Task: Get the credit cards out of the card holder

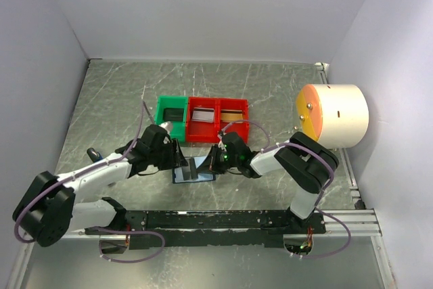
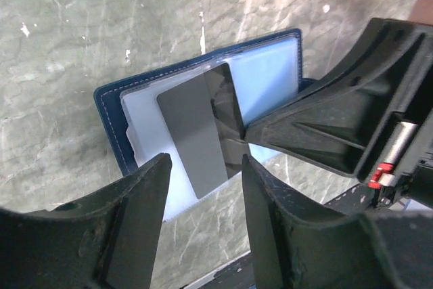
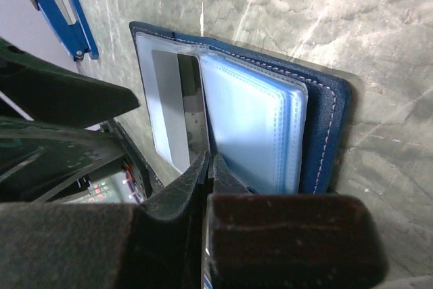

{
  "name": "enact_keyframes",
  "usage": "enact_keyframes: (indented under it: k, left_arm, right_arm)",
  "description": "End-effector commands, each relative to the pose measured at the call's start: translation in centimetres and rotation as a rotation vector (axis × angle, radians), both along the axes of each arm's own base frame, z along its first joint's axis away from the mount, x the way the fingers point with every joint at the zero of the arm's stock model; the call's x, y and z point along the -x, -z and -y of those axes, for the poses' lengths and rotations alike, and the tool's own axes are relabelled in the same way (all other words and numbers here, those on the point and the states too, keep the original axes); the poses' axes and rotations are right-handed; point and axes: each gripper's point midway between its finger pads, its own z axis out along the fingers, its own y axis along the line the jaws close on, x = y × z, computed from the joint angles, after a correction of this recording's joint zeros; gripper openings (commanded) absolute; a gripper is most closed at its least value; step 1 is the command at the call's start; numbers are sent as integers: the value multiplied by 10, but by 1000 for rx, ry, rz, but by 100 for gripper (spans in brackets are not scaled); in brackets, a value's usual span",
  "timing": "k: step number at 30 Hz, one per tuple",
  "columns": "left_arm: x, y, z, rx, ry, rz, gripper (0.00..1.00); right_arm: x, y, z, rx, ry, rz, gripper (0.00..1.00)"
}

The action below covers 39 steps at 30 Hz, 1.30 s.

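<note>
The dark navy card holder [image 2: 111, 120] lies open on the table, with pale blue plastic pockets [image 3: 247, 123] showing. A silvery grey credit card [image 2: 196, 133] sticks partway out of a pocket, toward my right gripper. My left gripper is open, its fingers above the holder, and nothing is held. My right gripper [image 3: 208, 160] is shut, its tips pressing down on the holder [image 3: 331, 126] beside the card [image 3: 169, 109]. From above, both grippers meet over the holder [image 1: 196, 170].
Behind the holder stand a green bin [image 1: 160, 107] with a dark card and a red bin [image 1: 218, 130] with a silvery and a tan card. A large white cylinder with an orange face [image 1: 335, 114] stands at the right. A small blue object [image 3: 64, 5] lies well to the left of the holder.
</note>
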Motion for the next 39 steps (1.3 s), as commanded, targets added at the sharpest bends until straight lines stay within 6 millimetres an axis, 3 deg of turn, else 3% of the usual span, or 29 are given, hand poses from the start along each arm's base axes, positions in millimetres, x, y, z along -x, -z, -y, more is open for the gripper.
enact_keyframes:
  k: [1, 8, 17, 21, 23, 24, 28, 31, 39]
  left_arm:
    - [8, 17, 12, 19, 73, -46, 56]
    - [25, 56, -7, -101, 46, -153, 36]
    - [29, 63, -15, -163, 50, -163, 27]
    - [30, 63, -16, -169, 47, -163, 26]
    - [31, 64, -18, -175, 43, -163, 26]
    - [31, 64, -19, -179, 39, -162, 26]
    - [30, 62, -21, -186, 31, -157, 26]
    - [31, 61, -17, -166, 43, -150, 26]
    - [31, 62, -12, -154, 74, -155, 26]
  right_arm:
    - [-8, 1, 5, 24, 28, 20, 0]
    - [-7, -4, 3, -8, 26, 22, 0]
    - [-10, 5, -3, 0, 2, 9, 25]
    - [-7, 3, -7, -40, -15, 9, 16]
    - [-6, -5, -6, -80, -18, 18, 2]
    - [-7, -6, -2, -74, -1, 18, 0]
    - [-9, -1, 23, -19, 55, 31, 0]
    - [-4, -2, 23, -23, 1, 40, 0]
    - [-10, -12, 5, -84, -52, 59, 30]
